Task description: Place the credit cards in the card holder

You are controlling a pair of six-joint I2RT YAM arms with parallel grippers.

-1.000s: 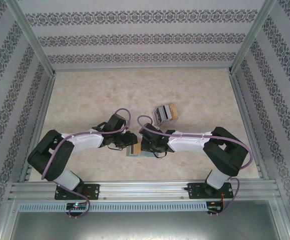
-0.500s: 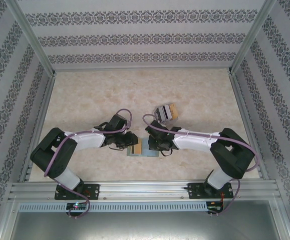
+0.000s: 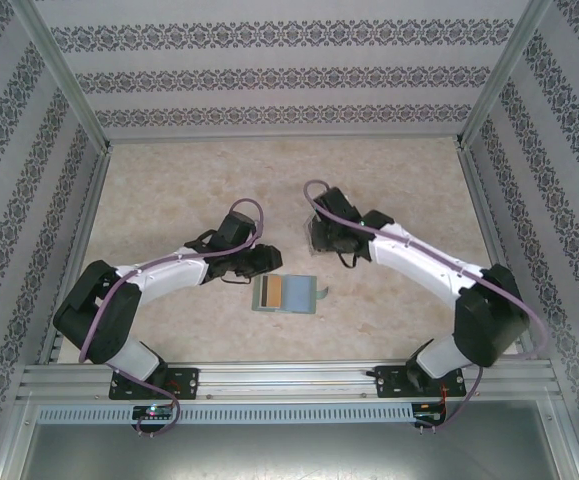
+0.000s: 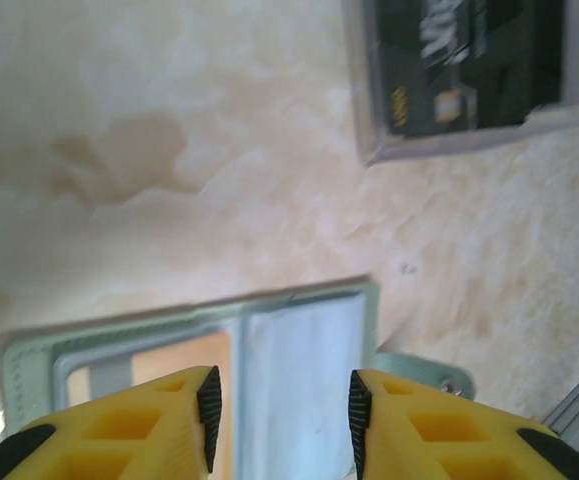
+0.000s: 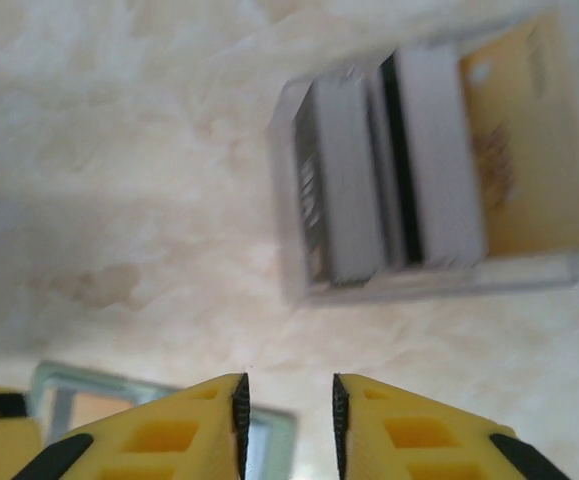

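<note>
1. Top view: the card holder (image 3: 301, 295) lies open on the tabletop (image 3: 169, 190), one tan card (image 3: 273, 292) in it. Your right hand (image 3: 321, 232) reaches beyond it, your left hand (image 3: 267, 258) sits just beside it.
2. Left wrist: that hand's released, empty, hovering over the card holder.
3. Right wrist: released too, nothing held. The credit cards (image 5: 434, 160) stand on edge in the clear box (image 5: 439, 285) dead ahead, so the right hand's nearer.

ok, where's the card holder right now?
In the top view the card holder lies open near the front middle of the table, just right of and nearer than the left tool, with the clear card box farther back.
</note>
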